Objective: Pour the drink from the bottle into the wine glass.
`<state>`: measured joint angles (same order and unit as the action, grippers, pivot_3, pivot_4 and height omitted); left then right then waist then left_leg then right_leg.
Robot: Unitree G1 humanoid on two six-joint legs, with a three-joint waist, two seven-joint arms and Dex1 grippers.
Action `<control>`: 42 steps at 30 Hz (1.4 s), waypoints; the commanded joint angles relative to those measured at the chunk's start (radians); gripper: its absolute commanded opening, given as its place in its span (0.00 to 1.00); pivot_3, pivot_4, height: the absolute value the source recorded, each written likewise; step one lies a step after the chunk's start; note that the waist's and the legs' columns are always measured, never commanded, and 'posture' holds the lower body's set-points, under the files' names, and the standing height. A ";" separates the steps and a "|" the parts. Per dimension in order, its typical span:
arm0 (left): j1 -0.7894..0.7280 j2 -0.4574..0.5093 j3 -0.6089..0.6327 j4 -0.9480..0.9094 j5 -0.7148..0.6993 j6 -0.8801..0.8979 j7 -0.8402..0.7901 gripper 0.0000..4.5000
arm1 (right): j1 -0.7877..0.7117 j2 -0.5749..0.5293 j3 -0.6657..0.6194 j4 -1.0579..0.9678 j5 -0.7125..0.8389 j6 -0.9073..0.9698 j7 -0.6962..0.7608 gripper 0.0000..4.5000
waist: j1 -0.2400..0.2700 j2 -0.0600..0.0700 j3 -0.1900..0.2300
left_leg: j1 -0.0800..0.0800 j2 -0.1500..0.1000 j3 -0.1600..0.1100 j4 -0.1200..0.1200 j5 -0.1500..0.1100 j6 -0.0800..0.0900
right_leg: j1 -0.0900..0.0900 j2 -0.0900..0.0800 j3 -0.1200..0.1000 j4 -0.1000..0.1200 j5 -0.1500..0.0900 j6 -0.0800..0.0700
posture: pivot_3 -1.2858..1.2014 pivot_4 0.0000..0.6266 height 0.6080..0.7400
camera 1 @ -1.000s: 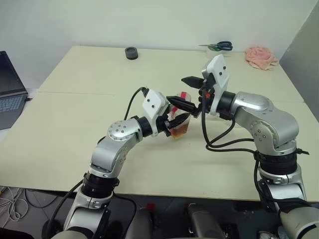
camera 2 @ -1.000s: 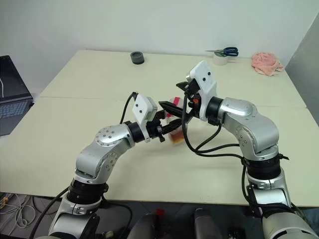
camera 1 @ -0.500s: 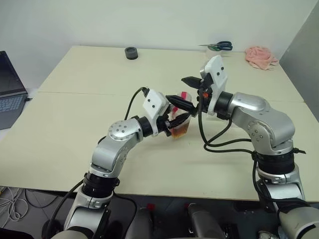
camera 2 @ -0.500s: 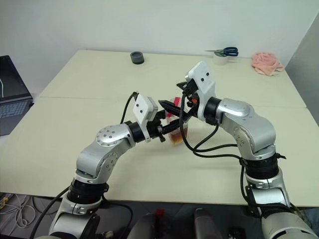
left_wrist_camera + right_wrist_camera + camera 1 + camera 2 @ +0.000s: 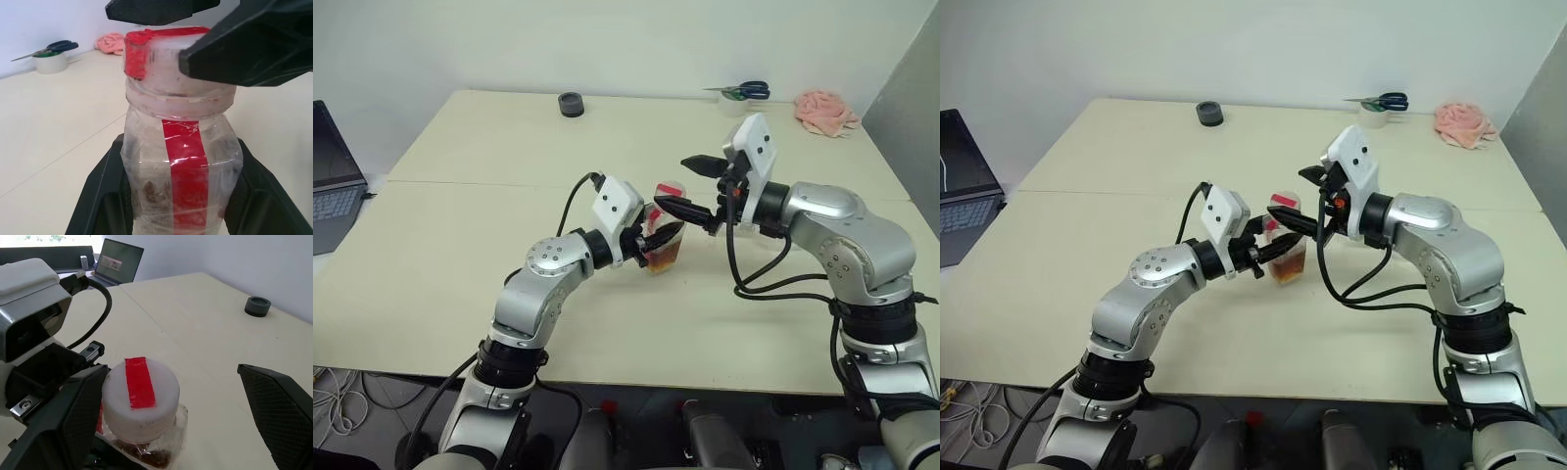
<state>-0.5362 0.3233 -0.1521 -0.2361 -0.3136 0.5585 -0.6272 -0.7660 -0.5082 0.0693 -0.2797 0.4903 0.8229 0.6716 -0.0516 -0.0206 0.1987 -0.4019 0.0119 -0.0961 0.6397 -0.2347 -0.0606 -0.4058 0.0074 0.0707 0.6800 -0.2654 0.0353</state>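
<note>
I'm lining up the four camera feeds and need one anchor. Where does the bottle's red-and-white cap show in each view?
Left eye view: cap at centre, between the two grippers.
Right eye view: cap just above centre, atop the bottle.
Left wrist view: cap at upper centre, the right gripper's fingers around it.
Right wrist view: cap at lower centre, seen from above.
Shared landmark: the cap's red strip.

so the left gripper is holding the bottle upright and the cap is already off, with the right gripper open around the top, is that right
Not quite: the cap is on the bottle, white with a red strip, as the right wrist view shows. The rest holds: the left gripper grips the bottle upright, and the right gripper stands open on either side of its top.
</note>
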 commanded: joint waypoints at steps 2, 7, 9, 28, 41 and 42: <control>-0.017 -0.003 0.010 -0.044 -0.014 -0.028 -0.011 0.41 | 0.014 -0.042 -0.043 -0.004 -0.001 -0.017 0.018 1.00 | 0.000 0.000 0.000 | 0.000 0.000 0.000 0.000 0.000 0.000 | 0.000 0.000 0.000 0.000 0.000 0.000 | 0.52 0.24 1.00; -0.016 -0.002 0.011 -0.047 -0.013 -0.026 -0.011 0.41 | 0.021 -0.058 -0.046 -0.006 0.010 -0.025 0.049 1.00 | 0.000 0.000 0.000 | 0.000 0.000 0.000 0.000 0.000 0.000 | 0.000 0.000 0.000 0.000 0.000 0.000 | 0.52 0.24 1.00; -0.015 -0.001 0.011 -0.049 -0.013 -0.026 -0.010 0.41 | 0.024 -0.066 -0.046 -0.011 0.016 -0.027 0.066 1.00 | 0.000 0.000 0.000 | 0.000 0.000 0.000 0.000 0.000 0.000 | 0.000 0.000 0.000 0.000 0.000 0.000 | 0.52 0.24 1.00; -0.016 0.000 0.013 -0.050 -0.011 -0.021 -0.014 0.41 | 0.037 -0.095 -0.053 -0.105 0.110 0.011 0.107 1.00 | 0.000 0.000 0.000 | 0.000 0.000 0.000 0.000 0.000 0.000 | 0.000 0.000 0.000 0.000 -0.001 0.001 | 0.52 0.24 1.00; -0.047 -0.033 0.119 0.048 -0.031 -0.044 0.059 0.41 | 0.018 -0.079 -0.038 -0.035 0.022 -0.038 0.033 1.00 | 0.002 0.000 0.000 | 0.000 0.000 0.000 0.001 0.000 0.000 | 0.000 0.000 0.000 0.000 -0.001 0.001 | 0.52 0.24 1.00; -0.048 -0.032 0.128 0.055 -0.029 -0.046 0.063 0.41 | 0.018 -0.076 -0.038 -0.035 0.020 -0.039 0.032 1.00 | 0.002 0.000 0.000 | 0.000 0.000 0.000 0.001 0.000 0.000 | 0.000 0.000 0.000 0.000 -0.001 0.001 | 0.52 0.24 1.00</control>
<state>-0.5582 0.2979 -0.0585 -0.1626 -0.3177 0.5381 -0.5755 -0.7290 -0.5853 0.0421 -0.2979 0.5161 0.8095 0.7115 -0.0491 -0.0207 0.1986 -0.4020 0.0119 -0.0957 0.6405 -0.2347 -0.0606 -0.4057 0.0076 0.0710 0.6798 -0.2659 0.0361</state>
